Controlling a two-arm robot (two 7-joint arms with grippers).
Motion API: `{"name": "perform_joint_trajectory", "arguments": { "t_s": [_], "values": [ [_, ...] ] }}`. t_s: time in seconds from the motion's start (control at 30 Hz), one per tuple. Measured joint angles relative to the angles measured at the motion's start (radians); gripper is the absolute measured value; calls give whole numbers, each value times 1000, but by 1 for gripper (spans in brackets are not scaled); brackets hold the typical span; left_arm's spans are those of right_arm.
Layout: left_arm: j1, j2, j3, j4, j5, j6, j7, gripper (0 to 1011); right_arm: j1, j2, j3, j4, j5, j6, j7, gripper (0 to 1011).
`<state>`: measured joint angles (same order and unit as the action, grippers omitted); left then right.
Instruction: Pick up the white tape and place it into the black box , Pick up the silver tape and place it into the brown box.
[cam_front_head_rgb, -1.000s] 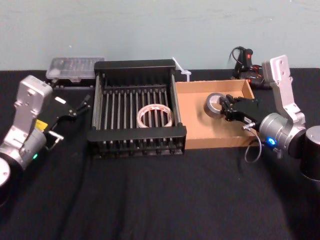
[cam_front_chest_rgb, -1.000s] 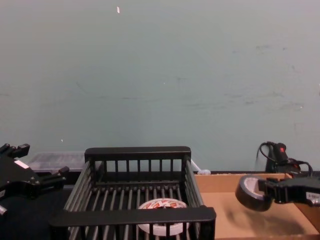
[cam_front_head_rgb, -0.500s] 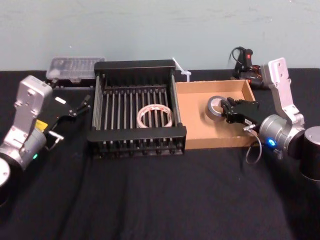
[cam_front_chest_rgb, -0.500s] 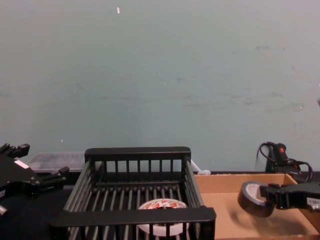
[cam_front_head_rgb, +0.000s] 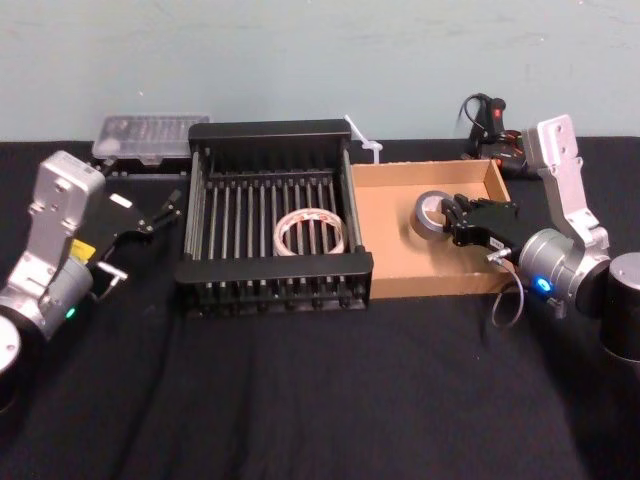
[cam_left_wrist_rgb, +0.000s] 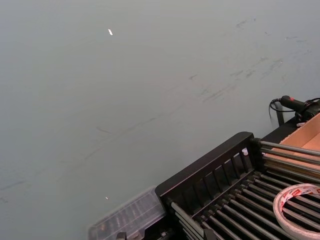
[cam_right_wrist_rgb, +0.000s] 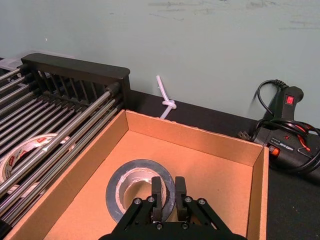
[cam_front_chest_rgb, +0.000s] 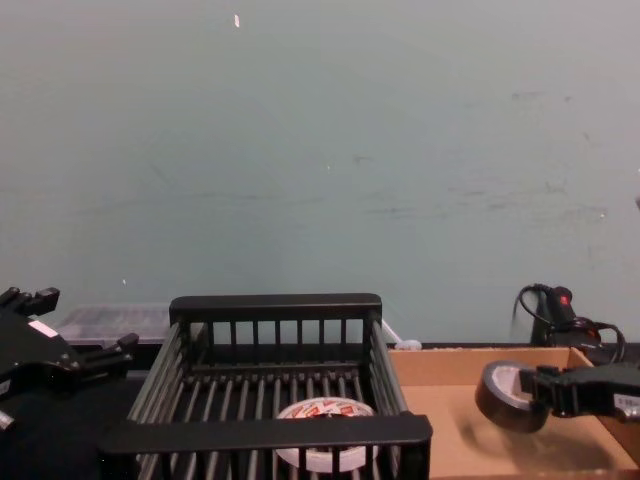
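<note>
The white tape (cam_front_head_rgb: 309, 231) lies flat on the floor of the black box (cam_front_head_rgb: 272, 130), seen also as the white tape (cam_front_chest_rgb: 322, 448) and the white tape (cam_left_wrist_rgb: 300, 209). My right gripper (cam_front_head_rgb: 453, 217) is shut on the near wall of the silver tape (cam_front_head_rgb: 432, 214), holding it just above the floor of the brown box (cam_front_head_rgb: 385, 285). The silver tape (cam_right_wrist_rgb: 140, 192) hangs tilted over the cardboard with my right gripper (cam_right_wrist_rgb: 168, 197) pinching its rim. My left gripper (cam_front_head_rgb: 172, 205) rests beside the black box's left wall, its fingers spread apart and holding nothing.
A clear plastic case (cam_front_head_rgb: 150, 133) lies behind the left arm. A glue gun with a cable (cam_front_head_rgb: 490, 125) sits behind the brown box. A white knotted tie (cam_right_wrist_rgb: 165, 97) lies between the two boxes at the back. A black cloth (cam_front_head_rgb: 320, 400) covers the table.
My right gripper has lowered the silver tape a little into the brown box over the last second; since half a second ago it barely moved. The left arm is still.
</note>
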<state>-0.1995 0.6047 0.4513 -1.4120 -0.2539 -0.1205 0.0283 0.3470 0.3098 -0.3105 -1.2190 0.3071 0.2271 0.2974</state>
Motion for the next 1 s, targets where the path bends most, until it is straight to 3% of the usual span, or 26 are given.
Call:
{"name": "perform_joint_trajectory", "arguments": {
  "t_s": [0.1, 0.2, 0.47, 0.7, 0.77, 1.0],
  "values": [
    [0, 0, 0, 0, 0, 0, 0, 1001, 0, 0, 0, -1, 1, 0, 0, 182],
    [0, 0, 0, 0, 0, 0, 0, 1001, -1, 0, -1, -1, 1, 0, 0, 306],
    [0, 0, 0, 0, 0, 0, 0, 1001, -1, 1, -1, -2, 3, 0, -1, 504],
    [0, 0, 0, 0, 0, 0, 0, 1001, -1, 1, -1, -2, 3, 0, -1, 784],
    [0, 0, 0, 0, 0, 0, 0, 1001, -1, 1, -1, -2, 3, 0, -1, 794],
    [0, 0, 0, 0, 0, 0, 0, 1001, -1, 1, -1, -3, 3, 0, -1, 998]
  ]
}}
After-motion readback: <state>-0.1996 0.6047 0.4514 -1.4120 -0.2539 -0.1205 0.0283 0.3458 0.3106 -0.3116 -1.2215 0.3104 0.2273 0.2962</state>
